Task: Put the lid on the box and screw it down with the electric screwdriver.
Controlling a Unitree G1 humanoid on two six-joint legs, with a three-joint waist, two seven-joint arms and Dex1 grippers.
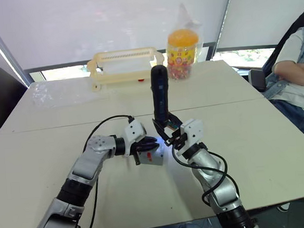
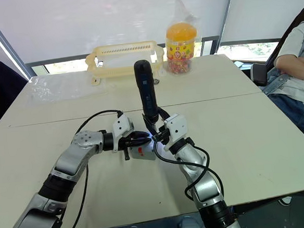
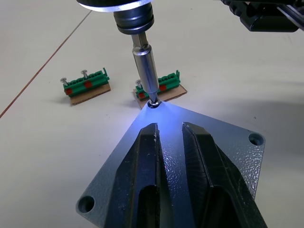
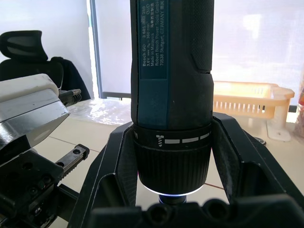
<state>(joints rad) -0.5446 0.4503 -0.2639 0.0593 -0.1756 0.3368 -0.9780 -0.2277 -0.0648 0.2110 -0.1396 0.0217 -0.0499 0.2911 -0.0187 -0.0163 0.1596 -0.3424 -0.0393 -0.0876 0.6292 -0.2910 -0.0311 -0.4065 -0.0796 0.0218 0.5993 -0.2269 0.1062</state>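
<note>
Indoors, on a pale table (image 1: 258, 138) by blinds, right end effector (image 2: 156, 132) grips the electric screwdriver (image 2: 146, 91); left's (image 2: 138, 140) state unclear.

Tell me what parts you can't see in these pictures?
- The box: the lid covers its inside in the left wrist view.
- One lid corner: the left gripper's fingers hide it.
- The screw: the electric screwdriver tip covers it.
- The person: cut off by the eye views' edge.

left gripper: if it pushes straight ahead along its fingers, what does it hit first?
Probably the electric screwdriver: the left gripper rests on the lid, fingers aimed at the corner where the bit sits. Beyond lie two green screw holders. Depth is unclear.
</note>
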